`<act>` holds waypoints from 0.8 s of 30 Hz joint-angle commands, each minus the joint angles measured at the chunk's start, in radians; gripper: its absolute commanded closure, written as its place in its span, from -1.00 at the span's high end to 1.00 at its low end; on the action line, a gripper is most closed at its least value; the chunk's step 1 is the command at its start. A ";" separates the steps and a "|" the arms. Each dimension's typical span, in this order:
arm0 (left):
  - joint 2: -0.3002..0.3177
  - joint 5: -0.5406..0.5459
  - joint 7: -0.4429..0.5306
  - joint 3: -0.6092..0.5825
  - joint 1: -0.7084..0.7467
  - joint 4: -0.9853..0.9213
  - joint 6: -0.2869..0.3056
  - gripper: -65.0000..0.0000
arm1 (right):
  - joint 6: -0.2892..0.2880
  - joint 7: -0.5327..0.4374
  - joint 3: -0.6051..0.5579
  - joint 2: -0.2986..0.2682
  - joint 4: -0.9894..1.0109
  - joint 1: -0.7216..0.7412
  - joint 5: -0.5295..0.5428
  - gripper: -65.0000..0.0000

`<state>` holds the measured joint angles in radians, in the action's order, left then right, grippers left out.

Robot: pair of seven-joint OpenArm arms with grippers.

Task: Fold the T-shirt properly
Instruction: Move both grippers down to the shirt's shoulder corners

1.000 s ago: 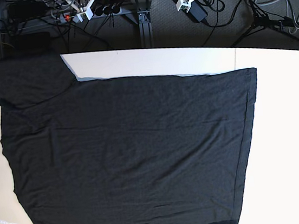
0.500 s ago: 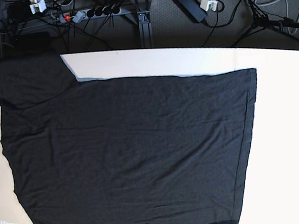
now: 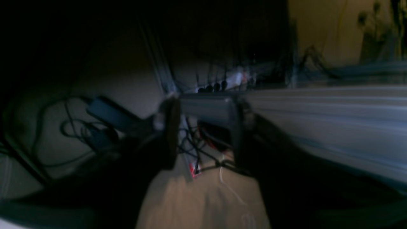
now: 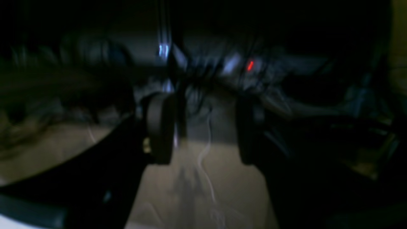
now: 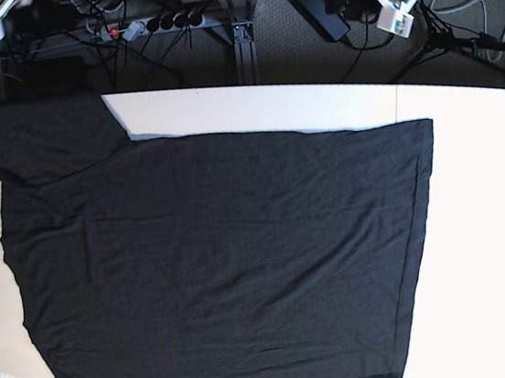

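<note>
below and well clear of both pincers, the t-shirt (image 5: 224, 257) lies spread flat and plain side up on the white table (image 5: 490, 243), not yet folded; one sleeve reaches toward the side of the right pincer, and its straight hem runs down the side nearer the left pincer. the left pincer (image 3: 203, 130) hangs past the far table edge over the floor, its two dark pads apart with nothing between them. the right pincer (image 4: 200, 130) hangs likewise beyond the far edge, pads apart and empty (both wrist views are dark and smeared, so little else can be read from them).

to begin the fold well, each pincer would likely need to come down on a matching corner or edge of the cloth, catch the thin fabric without bunching it, and lift both sides evenly so the crease falls straight; a lopsided lift would probably drag the shirt askew.

beneath the shirt the table is smooth, pale and bare. behind the pincers the floor is dim, crossed with tangled cables (image 5: 172, 60), a power strip (image 5: 158, 21) and a dark stand leg (image 5: 243, 38).
</note>
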<state>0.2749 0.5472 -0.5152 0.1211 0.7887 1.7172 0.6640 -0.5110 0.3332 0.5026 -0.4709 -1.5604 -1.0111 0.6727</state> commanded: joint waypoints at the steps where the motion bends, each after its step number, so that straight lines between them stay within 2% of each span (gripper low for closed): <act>1: 0.018 0.040 0.008 0.025 0.023 0.057 0.014 -0.04 | -0.061 0.013 0.053 -0.022 -0.043 -0.012 0.056 -0.05; 3: 0.032 0.080 -0.003 0.064 0.042 0.130 0.014 -0.03 | -0.061 0.063 0.129 -0.046 -0.094 0.003 0.122 -0.03; 6: 0.060 0.107 -0.011 0.104 0.045 0.205 0.014 -0.03 | -0.061 0.099 0.200 -0.109 -0.103 0.066 0.124 0.04; 10: 0.097 0.108 -0.013 0.120 0.045 0.235 0.014 0.03 | -0.061 0.123 0.212 -0.201 -0.038 0.172 0.125 0.10; 15: 0.122 0.108 -0.012 0.124 0.045 0.235 0.013 0.09 | -0.062 0.160 0.212 -0.283 0.143 0.353 0.181 0.12; 20: 0.124 0.139 -0.029 0.149 0.042 0.235 0.013 0.09 | -0.066 0.217 0.188 -0.321 0.331 0.493 0.248 0.12; 24: 0.127 0.204 -0.114 0.175 0.006 0.234 0.013 0.09 | -0.069 0.259 0.108 -0.321 0.389 0.549 0.256 0.12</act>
<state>0.3912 0.7334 -0.6537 0.2893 0.7906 1.9369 0.6643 -0.5125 0.6102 0.5968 -0.7609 -1.1614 -0.4679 0.9142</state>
